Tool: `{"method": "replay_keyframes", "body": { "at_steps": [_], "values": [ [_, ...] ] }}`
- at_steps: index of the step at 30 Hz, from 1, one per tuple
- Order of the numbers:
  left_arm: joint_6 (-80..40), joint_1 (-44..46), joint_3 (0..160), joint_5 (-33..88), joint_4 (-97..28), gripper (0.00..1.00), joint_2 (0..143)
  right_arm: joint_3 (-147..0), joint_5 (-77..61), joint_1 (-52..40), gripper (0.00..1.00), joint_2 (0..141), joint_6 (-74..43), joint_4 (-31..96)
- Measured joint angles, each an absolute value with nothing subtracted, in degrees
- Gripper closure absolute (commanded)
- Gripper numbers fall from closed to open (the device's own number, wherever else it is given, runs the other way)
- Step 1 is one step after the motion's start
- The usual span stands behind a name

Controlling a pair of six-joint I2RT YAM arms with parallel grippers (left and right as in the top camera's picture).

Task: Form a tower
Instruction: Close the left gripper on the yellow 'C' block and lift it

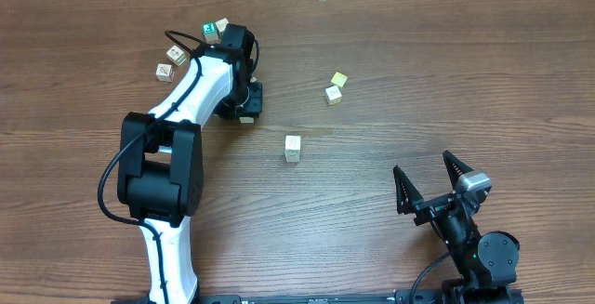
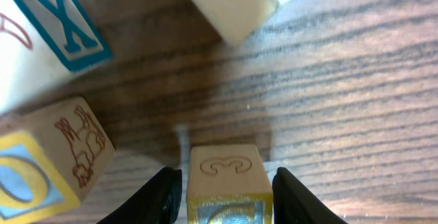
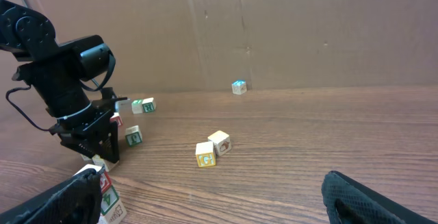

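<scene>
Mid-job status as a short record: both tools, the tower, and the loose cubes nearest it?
left tool: straddling a small wooden cube with a yellow-framed face; contact unclear
right tool: open, empty, away from all cubes
tower of small wooden alphabet cubes: standing mid-table, neither tool touching it
nearest loose cubes: yellow-faced wooden cube beside cream wooden cube, farther out than the tower and to its right

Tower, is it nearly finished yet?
Not nearly. Done: the tower looks only about three cubes tall. In hand: the left hand has its fingers on either side of a yellow-faced cube, but I can't tell if it grips yet. Left: that cube and the loose cubes aren't stacked. The right hand is open and empty.
</scene>
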State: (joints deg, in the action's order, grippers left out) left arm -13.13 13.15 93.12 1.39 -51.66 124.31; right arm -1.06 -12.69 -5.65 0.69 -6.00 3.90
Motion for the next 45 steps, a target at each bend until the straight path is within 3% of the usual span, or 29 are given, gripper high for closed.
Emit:
{"method": "replay_keyframes", "body": {
  "at_steps": [4,9,15,30,45],
  "values": [
    [-13.3,13.1,93.1,1.2,-51.1,0.71,124.3,-1.1,-12.7,-5.7,0.00,0.7,-6.0,3.9],
    [-13.3,13.1,93.1,1.0,-51.2,0.76,124.3,-1.1,-12.7,-5.7,0.00,0.7,-6.0,3.9],
    [-13.3,13.1,93.1,0.9,-51.3,0.70,124.3,-1.1,-12.7,-5.7,0.00,0.7,-6.0,3.9],
    [-13.3,13.1,93.1,0.8,-51.5,0.79,124.3,-1.1,-12.7,-5.7,0.00,0.7,-6.0,3.9],
    [-13.3,13.1,95.9,0.8,-59.6,0.75,123.2,-1.1,-12.7,-5.7,0.00,0.7,-6.0,3.9]
  ]
}}
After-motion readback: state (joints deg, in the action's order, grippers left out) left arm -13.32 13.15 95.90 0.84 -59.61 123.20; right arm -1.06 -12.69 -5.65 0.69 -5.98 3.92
